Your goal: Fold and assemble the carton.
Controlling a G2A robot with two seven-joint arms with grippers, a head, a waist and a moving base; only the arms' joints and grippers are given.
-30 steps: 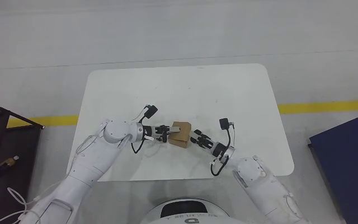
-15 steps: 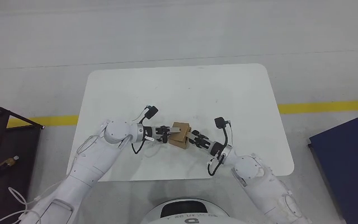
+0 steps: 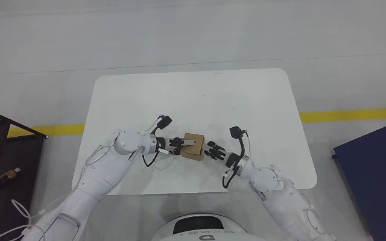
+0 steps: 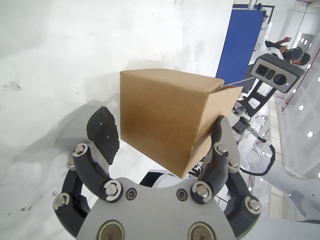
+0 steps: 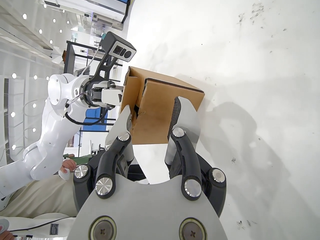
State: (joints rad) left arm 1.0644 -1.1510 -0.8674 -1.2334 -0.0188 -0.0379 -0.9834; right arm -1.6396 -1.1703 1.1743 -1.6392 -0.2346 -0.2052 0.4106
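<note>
A small brown carton point(image 3: 194, 146) sits near the middle of the white table point(image 3: 181, 96), one end flap point(image 4: 226, 96) still loose. My left gripper point(image 3: 181, 143) holds it from one side: in the left wrist view the carton point(image 4: 162, 116) fills the wide jaws, one finger point(image 4: 220, 136) pressed on the flap, the other pad point(image 4: 103, 131) right at its face. My right gripper point(image 3: 211, 150) is open at the opposite end. In the right wrist view its fingers point(image 5: 181, 116) straddle the carton point(image 5: 160, 111) at a slit corner, with the left gripper point(image 5: 112, 96) beyond.
Bare table surface lies all around the carton, with the near edge point(image 3: 199, 193) close behind both arms. A blue panel point(image 3: 362, 169) stands off the table on one side and a dark cart point(image 3: 18, 162) on the other.
My right gripper has moved in from just beside the carton and then eased back a little. The carton has turned slightly and looks squarer. My left gripper has kept its hold.
</note>
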